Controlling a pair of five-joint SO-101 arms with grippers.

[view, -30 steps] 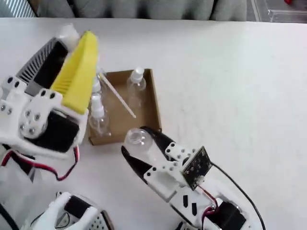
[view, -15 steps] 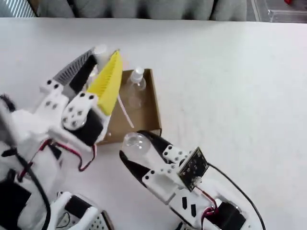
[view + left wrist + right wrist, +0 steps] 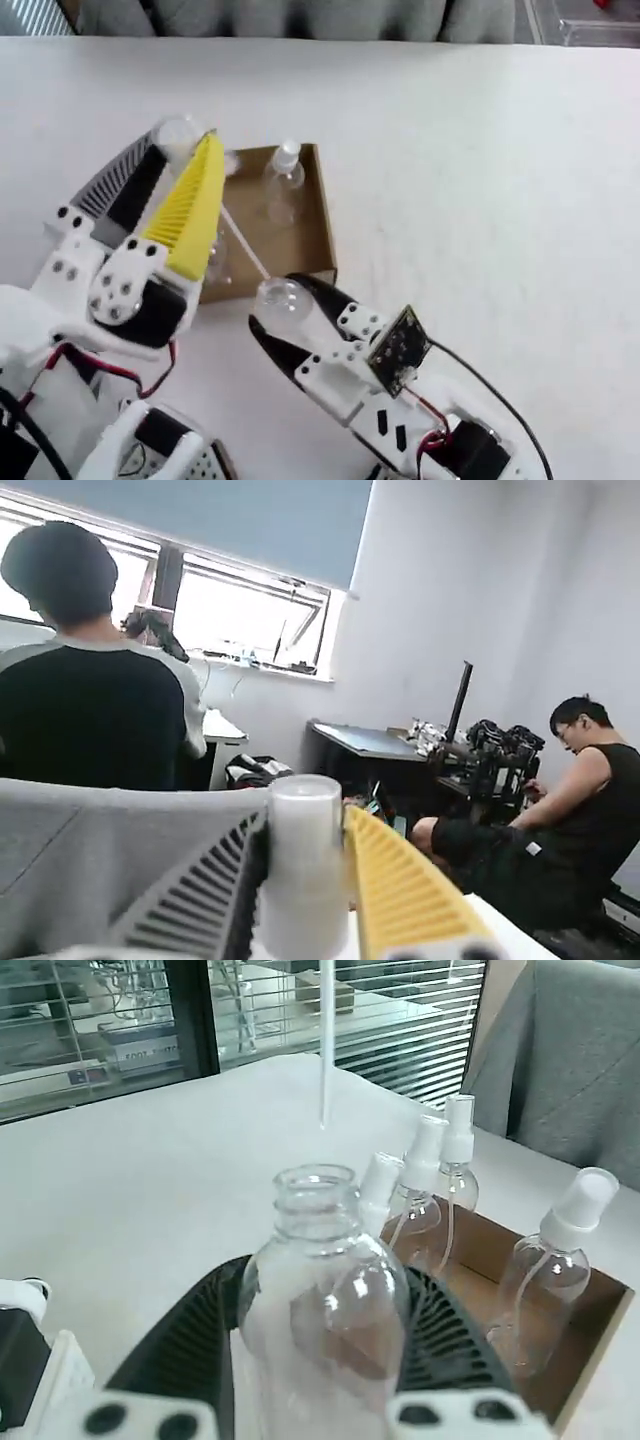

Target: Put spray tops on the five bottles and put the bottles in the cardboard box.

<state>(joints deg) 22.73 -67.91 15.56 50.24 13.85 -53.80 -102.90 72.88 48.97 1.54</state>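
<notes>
My left gripper point(image 3: 186, 136), with one grey and one yellow finger, is shut on a white spray top point(image 3: 300, 865). Its thin dip tube point(image 3: 243, 247) slants down over the cardboard box point(image 3: 312, 225) toward my right gripper. In the right wrist view the dip tube's tip point(image 3: 326, 1060) hangs just above the open neck of a clear bottle point(image 3: 322, 1290). My right gripper point(image 3: 281, 301), black-fingered, is shut on that bottle point(image 3: 279, 297) at the box's near edge. Several capped bottles point(image 3: 545, 1260) stand in the box point(image 3: 590, 1330).
The box sits left of the table's middle, with a capped bottle point(image 3: 283, 177) near its far right corner. White table point(image 3: 480, 180) stretches bare to the right and back. Grey chair backs line the far edge.
My left arm swung the spray top right, then back and lower, so the tube now ends near the held bottle. The right gripper and its bottle barely shifted.
</notes>
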